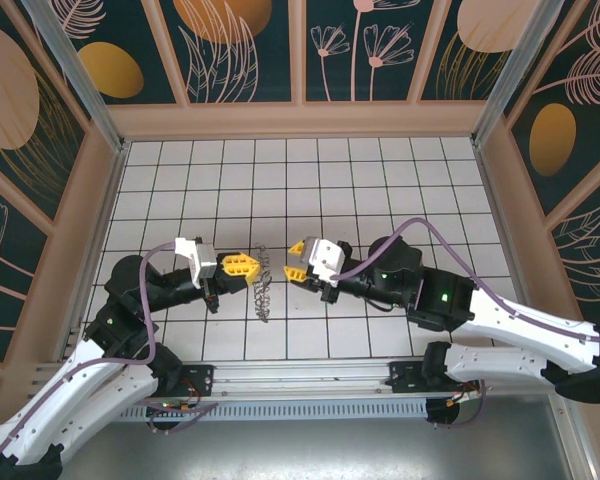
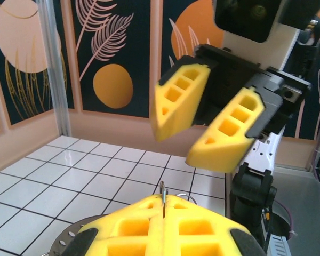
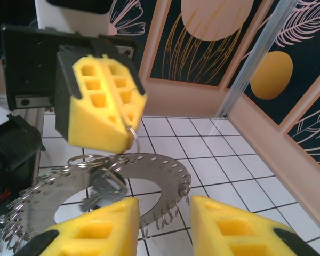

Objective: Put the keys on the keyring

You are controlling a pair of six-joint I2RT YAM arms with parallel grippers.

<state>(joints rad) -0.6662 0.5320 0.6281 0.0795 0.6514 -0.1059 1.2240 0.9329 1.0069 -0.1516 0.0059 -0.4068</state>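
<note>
Keyring (image 3: 162,175): edge-on from above, upright between the 2 arms, 1 rim loop pinched in closed left gripper (image 1: 242,266). Right gripper (image 3: 164,210): fingers apart, facing ring's flat side. Keys (image 3: 104,188): against ring face, just ahead of right fingers, nearer that arm

1. White shells with black joints are seen on the left arm (image 1: 70,390) and right arm (image 1: 525,335).
2. Purple cables (image 1: 425,222) are routed along both.
3. Yellow hollow-celled fingers (image 2: 181,98) are fitted to black mounts.
</note>
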